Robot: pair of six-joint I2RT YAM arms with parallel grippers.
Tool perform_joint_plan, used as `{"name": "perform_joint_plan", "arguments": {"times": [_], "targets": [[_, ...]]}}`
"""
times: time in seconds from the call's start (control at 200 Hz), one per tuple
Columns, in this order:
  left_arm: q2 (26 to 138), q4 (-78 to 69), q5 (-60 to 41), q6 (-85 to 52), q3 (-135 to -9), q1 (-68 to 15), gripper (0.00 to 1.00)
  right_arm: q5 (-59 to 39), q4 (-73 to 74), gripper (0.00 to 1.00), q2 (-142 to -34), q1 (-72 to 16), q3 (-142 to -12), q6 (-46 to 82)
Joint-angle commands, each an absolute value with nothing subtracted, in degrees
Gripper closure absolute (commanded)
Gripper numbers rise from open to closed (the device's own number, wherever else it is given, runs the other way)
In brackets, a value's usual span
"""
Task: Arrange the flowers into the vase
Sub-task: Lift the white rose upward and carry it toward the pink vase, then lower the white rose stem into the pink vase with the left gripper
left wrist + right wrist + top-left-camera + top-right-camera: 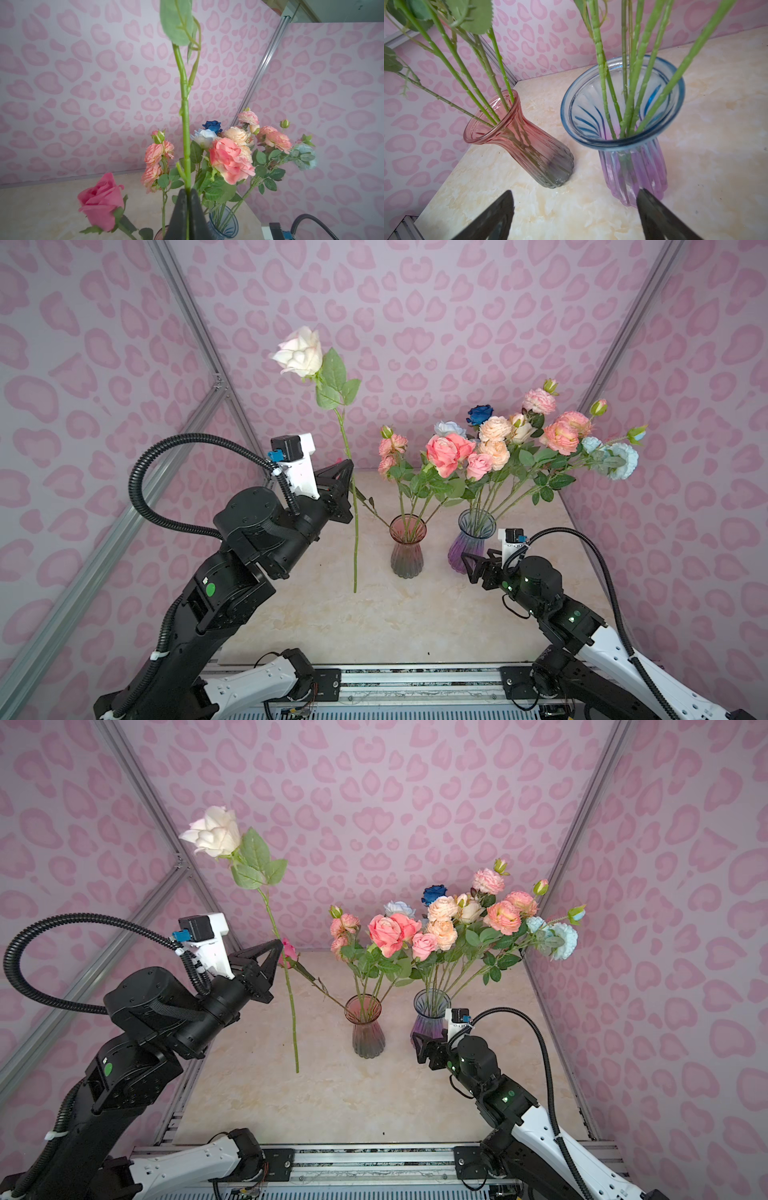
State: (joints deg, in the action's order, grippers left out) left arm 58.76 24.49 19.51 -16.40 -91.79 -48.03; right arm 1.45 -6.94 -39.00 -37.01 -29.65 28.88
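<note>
- Left wrist view: left gripper (188,192) clamped on cream rose (185,124) stem.
- Rose roughly upright, left of pink vase (408,547).
- Right gripper (575,191) spread apart, right of that vase.

A cream rose (300,351) hangs upright left of the pink vase (408,547); the other flowers (451,452) stand in it and in the blue-purple vase (473,531) on its right.
</note>
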Motion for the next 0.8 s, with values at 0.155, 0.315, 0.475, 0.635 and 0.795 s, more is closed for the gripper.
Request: {"name": "perform_joint_plan", "arguments": {"times": [0.155, 0.315, 0.475, 0.635, 0.795], "targets": [[64.7, 0.5, 14.8, -4.7, -87.2, -52.9, 0.97, 2.9, -6.4, 0.07, -39.7, -36.9, -30.6, 28.4], [69.5, -8.7, 14.4, -2.0, -87.7, -52.9, 0.97, 3.5, -6.9, 0.07, -39.6, -37.0, -31.1, 28.2], [73.0, -17.9, 15.1, 0.6, -85.9, -52.9, 0.97, 3.6, -6.5, 0.07, -40.0, -36.8, -31.3, 28.2], [75.0, -26.1, 16.6, 3.0, -82.8, -52.8, 0.97, 3.3, -6.2, 0.07, -40.8, -36.8, -31.5, 27.8], [75.8, -30.4, 18.0, 4.7, -79.4, -52.7, 0.97, 3.5, -6.4, 0.07, -41.0, -36.7, -31.3, 27.7]]}}
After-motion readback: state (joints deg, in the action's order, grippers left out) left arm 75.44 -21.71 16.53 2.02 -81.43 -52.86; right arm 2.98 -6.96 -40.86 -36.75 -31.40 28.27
